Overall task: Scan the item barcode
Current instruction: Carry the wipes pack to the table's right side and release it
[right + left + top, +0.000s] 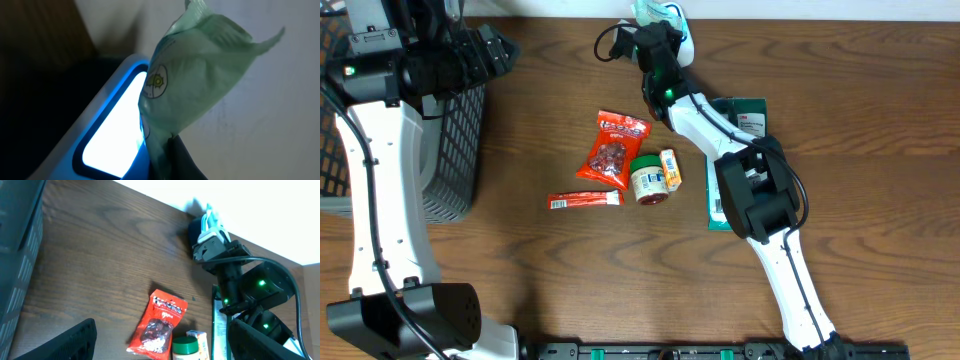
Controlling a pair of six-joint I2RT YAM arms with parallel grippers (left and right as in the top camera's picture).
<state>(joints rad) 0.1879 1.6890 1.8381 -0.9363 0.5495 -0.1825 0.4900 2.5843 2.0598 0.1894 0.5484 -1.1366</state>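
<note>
Now right claw [210,233] pinches green packet [200,65] — long axis along fingers [176,161]; left claw [503,50] apart.

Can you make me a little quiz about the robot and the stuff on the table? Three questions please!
1. True or false: the right hand holds a pale green packet beside the glowing blue scanner.
2. Which lies closest to the green-lidded jar? A the yellow box, B the mesh basket, C the red stick packet.
3. What colour is the candy bag?
Key: 1 true; 2 A; 3 red.
</note>
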